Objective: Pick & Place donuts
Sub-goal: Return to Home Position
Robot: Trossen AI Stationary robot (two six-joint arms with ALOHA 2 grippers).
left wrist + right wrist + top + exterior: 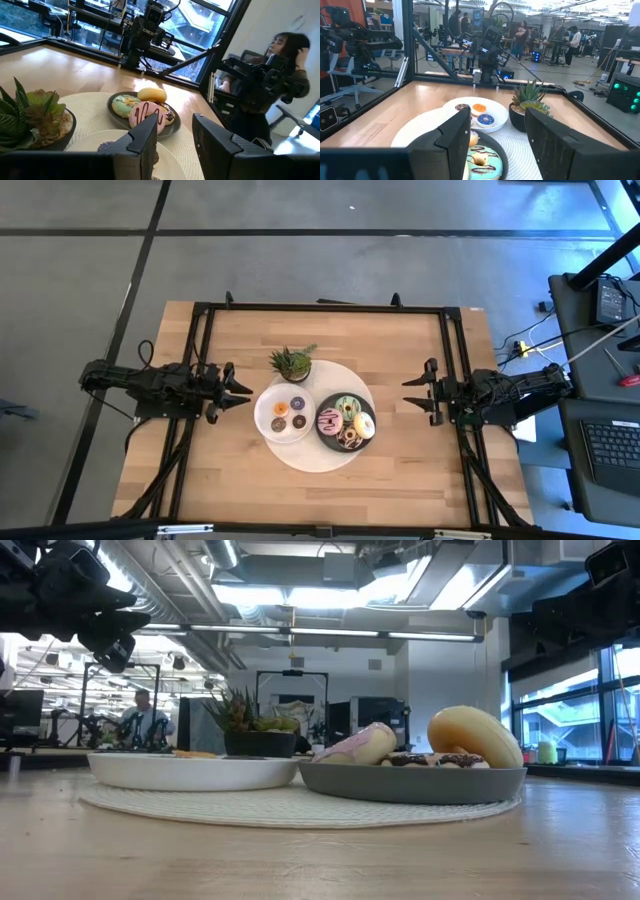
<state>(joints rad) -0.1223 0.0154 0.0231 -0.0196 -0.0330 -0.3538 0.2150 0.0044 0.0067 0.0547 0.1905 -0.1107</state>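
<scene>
hovering released and empty, left tool [240, 392] and right tool [412, 394] flank the wooden desk [330, 335]; the iced toy donuts [329, 420] seem all plated.

left arm [150, 380]: black, jointed, cabled | right arm [510, 392]: black, jointed | left claw fingers [145, 140]: dark, blocky

High view: overhead, looking straight down, whole desk [400, 470] in frame. Low view: at desk-surface level, close to the white plate [190, 772] and gray plate [410, 783], facing the room behind. Wrist views: low, from opposite desk sides, facing each other. All four share both plates.
</scene>
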